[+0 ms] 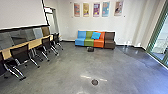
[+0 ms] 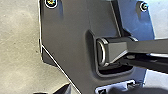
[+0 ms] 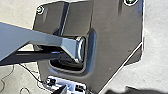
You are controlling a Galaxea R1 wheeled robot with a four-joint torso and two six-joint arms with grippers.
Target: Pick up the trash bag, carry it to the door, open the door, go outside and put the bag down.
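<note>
Head view had a small dark lump, maybe the trash bag (image 1: pixel 90 49), around twelve o'clock near the couch (image 1: pixel 99 43). Probably pickup stage tbh, which called for rolling closer. Couldn't tell if either grip was wide, narrow or holding anything.

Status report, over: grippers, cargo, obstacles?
Grippers unclear. Trash bag unconfirmed; dark item on floor before couch. Chairs left, round floor cover ahead, seemingly flush.

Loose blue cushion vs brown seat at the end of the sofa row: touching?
Apart. In the head view, a strip of the orange seat's backrest shows between the blue cushion and the brown seat.
</note>
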